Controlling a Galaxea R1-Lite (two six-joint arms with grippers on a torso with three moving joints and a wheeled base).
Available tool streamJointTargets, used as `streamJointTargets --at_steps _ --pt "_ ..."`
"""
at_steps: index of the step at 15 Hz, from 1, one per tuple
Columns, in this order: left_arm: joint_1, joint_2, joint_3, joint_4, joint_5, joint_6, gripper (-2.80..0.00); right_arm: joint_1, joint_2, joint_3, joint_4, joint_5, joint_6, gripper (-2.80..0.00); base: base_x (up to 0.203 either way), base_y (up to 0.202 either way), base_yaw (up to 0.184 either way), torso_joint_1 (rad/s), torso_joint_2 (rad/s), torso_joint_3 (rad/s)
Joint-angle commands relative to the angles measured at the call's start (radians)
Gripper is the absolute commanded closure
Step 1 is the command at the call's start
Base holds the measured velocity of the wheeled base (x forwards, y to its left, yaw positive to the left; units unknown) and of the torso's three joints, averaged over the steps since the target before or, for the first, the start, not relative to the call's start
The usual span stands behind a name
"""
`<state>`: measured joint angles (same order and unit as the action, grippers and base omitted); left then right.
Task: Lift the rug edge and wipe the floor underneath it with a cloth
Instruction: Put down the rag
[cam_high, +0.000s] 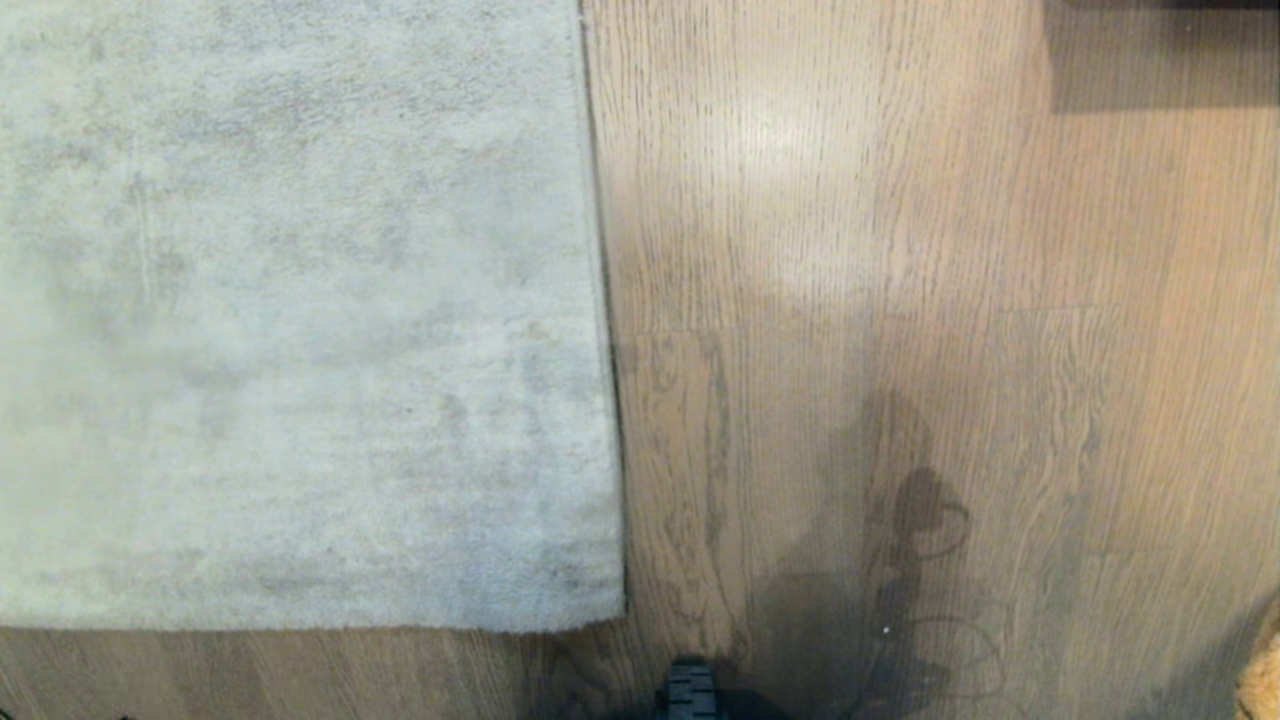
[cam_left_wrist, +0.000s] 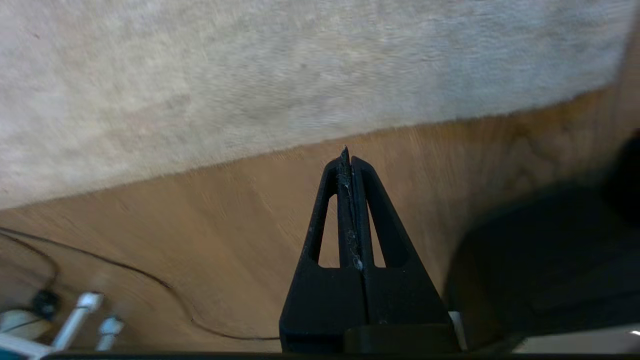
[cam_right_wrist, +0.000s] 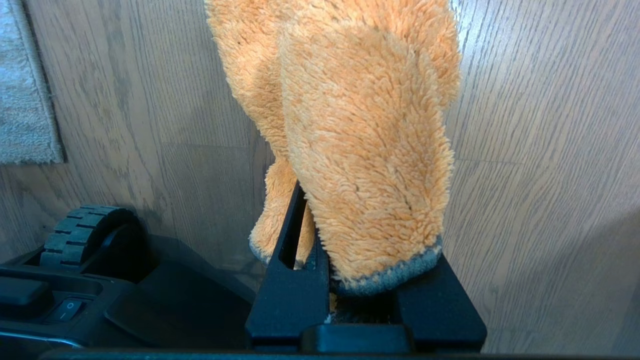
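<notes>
Rug edge (cam_high: 603, 300): the straight border of the pale grey rug lies flat on the floor (cam_high: 900, 300) along its whole visible length, with the near corner also down; nothing is lifted. In the left wrist view the same border (cam_left_wrist: 320, 142) runs just beyond the tips of the left gripper (cam_left_wrist: 346, 152), whose jaws are pressed together and hold nothing, poised over bare planks short of the rug.

Cloth (cam_right_wrist: 360, 140): a fluffy mustard-tan rag with a grey hem, clamped between the jaws of the right gripper (cam_right_wrist: 320, 265) and draped forward from them, above the floor (cam_right_wrist: 540, 150); whether its far end touches the planks cannot be told. A sliver of it shows at the lower right margin of the head view (cam_high: 1262, 680).

Status, as judged: the cloth is in hand, but the lifting of the edge and the wiping beneath it are both outstanding. The left jaws would have to part before they could take the border.

Surroundings: the robot's base with a ribbed wheel (cam_right_wrist: 80, 235) sits beside the right jaws; a thin dark cable (cam_left_wrist: 125, 270) trails across the planks behind the left jaws.
</notes>
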<state>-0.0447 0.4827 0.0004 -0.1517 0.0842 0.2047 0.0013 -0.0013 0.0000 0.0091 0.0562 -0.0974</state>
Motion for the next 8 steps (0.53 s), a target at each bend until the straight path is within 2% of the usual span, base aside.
streamJointTargets --at_steps 1,4,8 --pt "0.003 -0.157 -0.001 0.060 -0.037 -0.020 0.00 0.000 0.001 0.000 0.000 0.001 -0.001 0.00 0.000 0.000 0.000 0.000 0.00 0.000" --pt "0.016 -0.278 -0.002 0.139 -0.098 -0.066 0.00 0.000 0.001 0.000 0.000 0.001 -0.001 0.00 0.000 0.000 0.000 0.000 0.00 0.000" --pt "0.034 -0.384 -0.002 0.155 -0.104 -0.087 0.00 0.000 0.001 0.000 0.000 0.001 -0.001 0.00 0.000 0.000 0.000 0.000 0.00 0.000"
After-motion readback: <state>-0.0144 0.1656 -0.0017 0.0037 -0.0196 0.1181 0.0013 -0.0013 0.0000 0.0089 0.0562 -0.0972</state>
